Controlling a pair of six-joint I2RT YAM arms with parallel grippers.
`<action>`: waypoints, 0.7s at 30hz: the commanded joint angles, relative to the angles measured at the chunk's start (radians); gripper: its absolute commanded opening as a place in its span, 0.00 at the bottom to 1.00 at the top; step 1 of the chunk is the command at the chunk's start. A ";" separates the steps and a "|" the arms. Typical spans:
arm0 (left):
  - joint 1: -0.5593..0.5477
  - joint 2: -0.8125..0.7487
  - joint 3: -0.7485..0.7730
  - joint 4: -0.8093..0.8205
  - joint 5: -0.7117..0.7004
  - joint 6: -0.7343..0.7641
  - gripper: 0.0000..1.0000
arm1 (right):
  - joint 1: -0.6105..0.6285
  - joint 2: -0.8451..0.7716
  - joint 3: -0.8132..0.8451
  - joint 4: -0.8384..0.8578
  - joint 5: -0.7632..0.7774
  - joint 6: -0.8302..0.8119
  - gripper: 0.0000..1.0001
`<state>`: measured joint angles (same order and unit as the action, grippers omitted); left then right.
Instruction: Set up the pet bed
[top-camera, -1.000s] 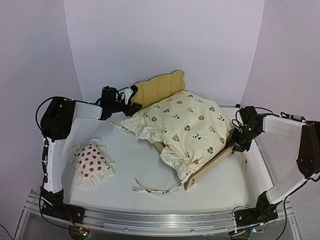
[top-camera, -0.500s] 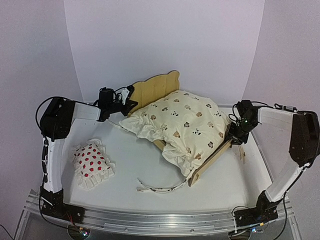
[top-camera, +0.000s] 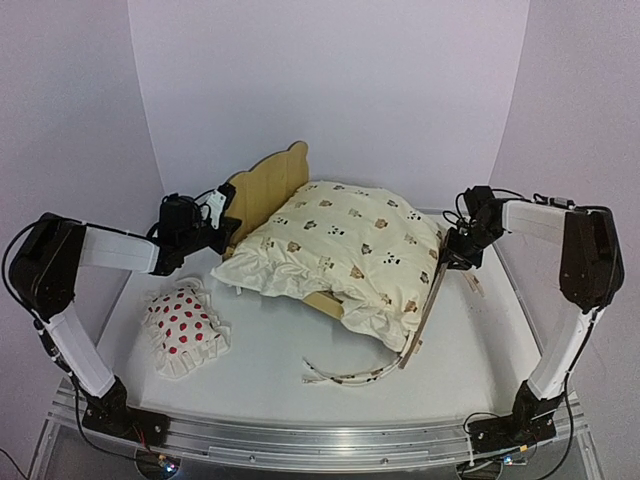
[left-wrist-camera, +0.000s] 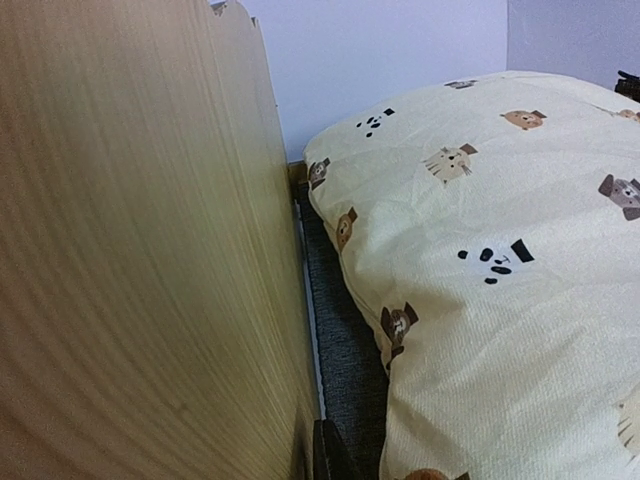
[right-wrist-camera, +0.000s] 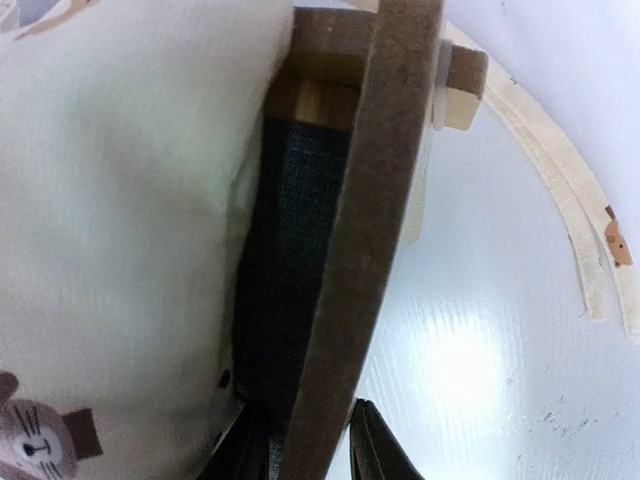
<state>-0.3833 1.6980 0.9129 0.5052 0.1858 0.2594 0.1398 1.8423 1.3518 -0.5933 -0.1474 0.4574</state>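
- Near-left corner of the table (top-camera: 260, 345): the red-dotted pillow (top-camera: 183, 325) lay by itself, not yet on the bed. A loose printed strap (top-camera: 350, 376) curled by the near edge, about centre.
- Mid-table: the pet bed (top-camera: 268, 185) sat slantwise, foot end to the right. Its quilt (top-camera: 340, 245) draped over the near side, hiding most of the frame from above.
- Right side: your right gripper (top-camera: 448, 262) was clenched on the foot-end board (right-wrist-camera: 370, 200). Only the right wrist view showed both fingers (right-wrist-camera: 375, 445) pinching its edge, with the grey fabric base (right-wrist-camera: 290, 260) just inside.
- Far-left: your left gripper (top-camera: 222, 222) grasped the headboard (left-wrist-camera: 130, 250). The left wrist view showed one finger (left-wrist-camera: 328, 455) against the inner face; the other was hidden behind the wood.
- Read: a hold at each end probably lets you steer the whole bed without disturbing the quilt.
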 joint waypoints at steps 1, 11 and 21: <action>-0.149 -0.191 -0.118 -0.137 -0.068 -0.176 0.00 | 0.022 0.098 0.060 0.021 -0.088 -0.088 0.21; -0.361 -0.266 -0.243 -0.302 -0.176 -0.491 0.00 | 0.022 0.181 0.170 0.003 -0.080 -0.124 0.24; -0.599 -0.154 -0.262 -0.383 -0.344 -0.668 0.00 | 0.022 0.191 0.231 -0.029 -0.081 -0.138 0.28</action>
<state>-0.8349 1.4642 0.6845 0.3894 -0.4624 -0.0706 0.1028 2.0086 1.5826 -0.5909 -0.0645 0.3315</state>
